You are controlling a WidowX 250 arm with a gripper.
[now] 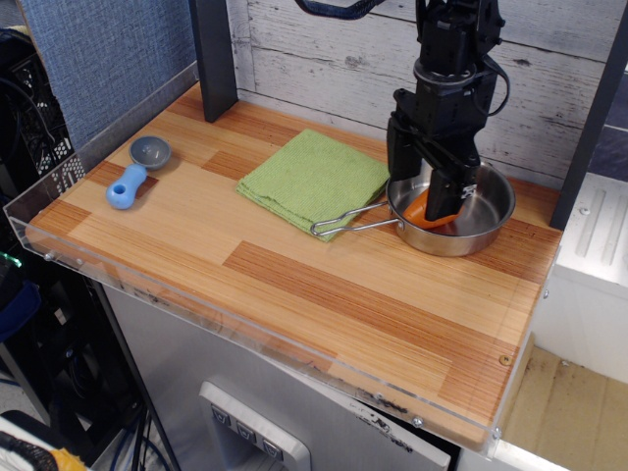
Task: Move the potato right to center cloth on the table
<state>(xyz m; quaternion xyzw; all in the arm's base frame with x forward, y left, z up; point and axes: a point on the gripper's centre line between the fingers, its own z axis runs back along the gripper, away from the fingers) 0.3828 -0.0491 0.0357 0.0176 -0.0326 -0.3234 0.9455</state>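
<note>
Potato (pixel 422 207) in steel pan (pixel 486 221), right of cloth (pixel 312 179), on counter (pixel 294 285).
Black fingers (pixel 444 196) reach down into the pan over the potato; they are open, not clasping it. Blue scoop (pixel 135 171) lies far left of the pan.

Orange potato (pixel 420 206), light-green cloth (pixel 314 179), blue scoop (pixel 127 186)

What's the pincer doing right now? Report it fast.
Pincer: down in the steel pan around the potato; it is open, not closed on it.
</note>
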